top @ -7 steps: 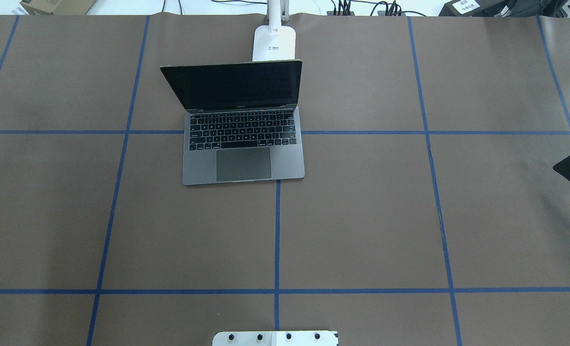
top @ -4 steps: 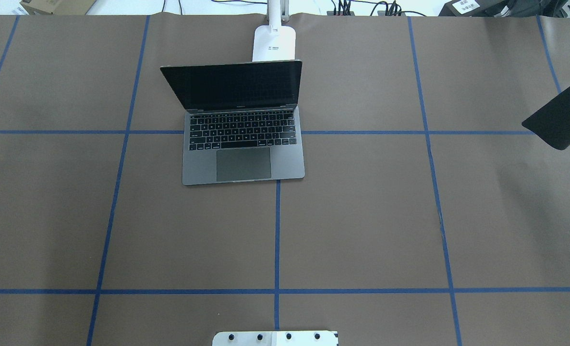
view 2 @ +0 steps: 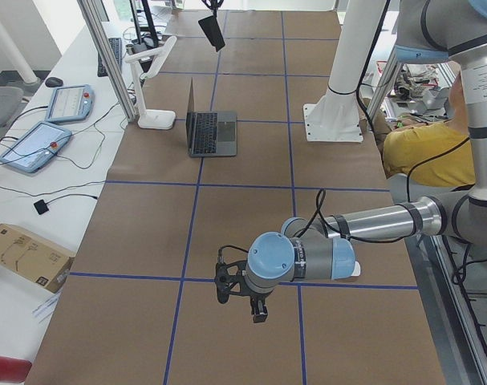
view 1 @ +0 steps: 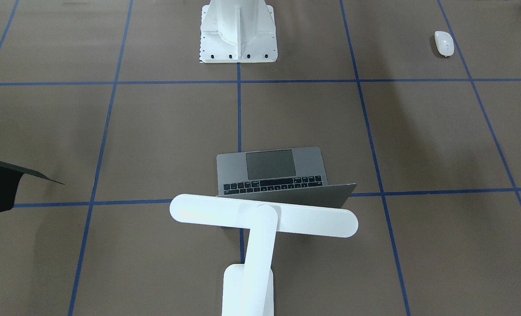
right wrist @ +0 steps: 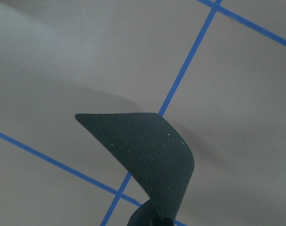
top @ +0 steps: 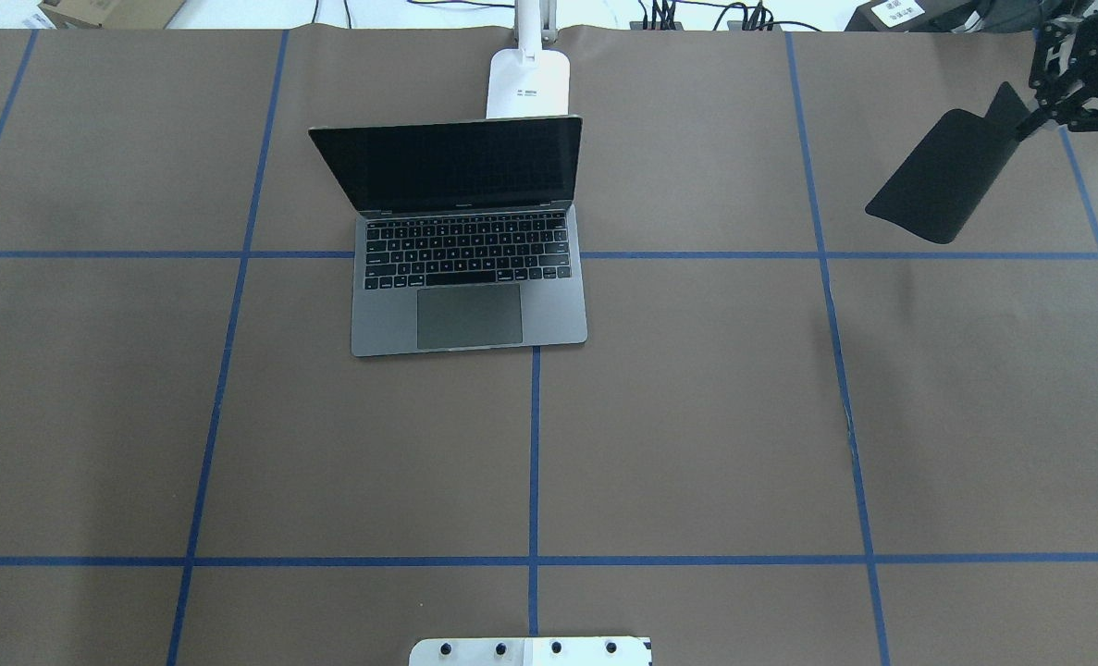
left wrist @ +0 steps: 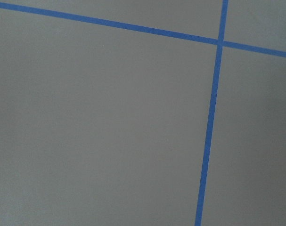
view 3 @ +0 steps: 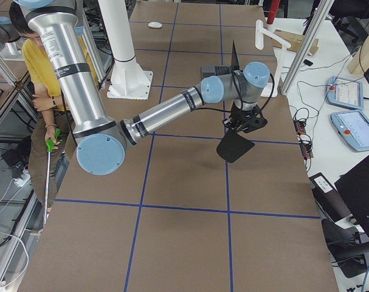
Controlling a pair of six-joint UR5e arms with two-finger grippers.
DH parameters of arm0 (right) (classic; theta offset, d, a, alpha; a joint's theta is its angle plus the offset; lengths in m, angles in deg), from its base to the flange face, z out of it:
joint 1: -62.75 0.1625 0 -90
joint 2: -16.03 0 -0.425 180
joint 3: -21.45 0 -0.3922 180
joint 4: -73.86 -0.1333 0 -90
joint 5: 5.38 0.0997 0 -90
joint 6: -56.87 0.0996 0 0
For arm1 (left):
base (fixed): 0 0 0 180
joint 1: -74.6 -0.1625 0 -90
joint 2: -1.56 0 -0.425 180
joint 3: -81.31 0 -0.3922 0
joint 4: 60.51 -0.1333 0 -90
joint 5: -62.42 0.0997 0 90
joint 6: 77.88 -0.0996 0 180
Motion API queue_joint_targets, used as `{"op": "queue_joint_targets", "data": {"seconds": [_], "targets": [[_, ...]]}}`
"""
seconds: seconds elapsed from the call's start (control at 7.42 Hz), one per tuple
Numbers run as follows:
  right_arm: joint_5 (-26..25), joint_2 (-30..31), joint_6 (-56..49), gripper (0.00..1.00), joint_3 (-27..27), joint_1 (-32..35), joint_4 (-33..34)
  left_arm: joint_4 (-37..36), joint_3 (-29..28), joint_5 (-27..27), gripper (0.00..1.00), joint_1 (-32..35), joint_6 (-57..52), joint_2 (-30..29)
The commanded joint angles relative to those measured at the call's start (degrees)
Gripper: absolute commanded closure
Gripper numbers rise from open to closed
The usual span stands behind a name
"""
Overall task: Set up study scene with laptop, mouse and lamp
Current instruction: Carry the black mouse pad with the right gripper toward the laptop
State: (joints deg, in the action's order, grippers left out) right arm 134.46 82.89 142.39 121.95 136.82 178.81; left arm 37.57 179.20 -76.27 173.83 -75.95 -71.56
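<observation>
The laptop (top: 470, 277) stands open at the table's middle back, screen dark; it also shows in the front view (view 1: 278, 171). The white lamp (view 1: 264, 217) stands right behind its lid, base (top: 528, 83) at the far edge. The white mouse (view 1: 444, 43) lies alone on the table near the robot's side on its left, and in the right side view (view 3: 154, 25). My right gripper (top: 1030, 122) is shut on a corner of a flat black pad (top: 942, 180), held tilted above the table's far right. My left gripper (view 2: 257, 311) hangs low over bare table; it is wide open.
The white ribbed pedestal (view 1: 238, 30) is bolted at the robot's side of the table. Blue tape lines (top: 534, 444) grid the brown table cover. Control tablets (view 2: 34, 144) and cables lie beyond the far edge. A person in yellow (view 3: 38, 73) sits behind the robot.
The black pad has swung from the right edge toward the far side and further left over the table. The right gripper has come into the overhead view. Laptop and lamp have not moved.
</observation>
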Motion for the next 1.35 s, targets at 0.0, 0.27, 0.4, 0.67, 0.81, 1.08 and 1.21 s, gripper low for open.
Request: {"op": "queue_joint_targets", "data": {"seconds": [0.0,0.27,0.4,0.67,0.81,1.08,1.21], "targets": [[-0.88,-1.65,14.94,1.00,-0.13,-6.28,-10.15,0.00,-0.07,0.00,0.00,0.00,0.00,0.00],[-7.71,-3.75,32.43,1.00,0.14,-13.57,-17.82,0.00,-0.07,0.00,0.00,0.00,0.00,0.00],[-9.66,-4.02,38.00,1.00,1.44,-15.60,-18.46,0.00,-0.07,0.00,0.00,0.00,0.00,0.00],[-16.15,-2.10,47.24,1.00,5.92,-20.43,-17.86,0.00,0.02,0.00,0.00,0.00,0.00,0.00],[-16.01,-1.65,47.80,1.00,7.59,-20.98,-17.51,0.00,0.02,0.00,0.00,0.00,0.00,0.00],[-16.26,-1.21,48.07,1.00,14.52,-23.60,-8.67,0.09,0.28,0.00,0.00,0.00,0.00,0.00],[-18.10,-1.30,50.95,1.00,14.29,-27.19,-8.02,0.09,0.72,0.00,0.00,0.00,0.00,0.00]]}}
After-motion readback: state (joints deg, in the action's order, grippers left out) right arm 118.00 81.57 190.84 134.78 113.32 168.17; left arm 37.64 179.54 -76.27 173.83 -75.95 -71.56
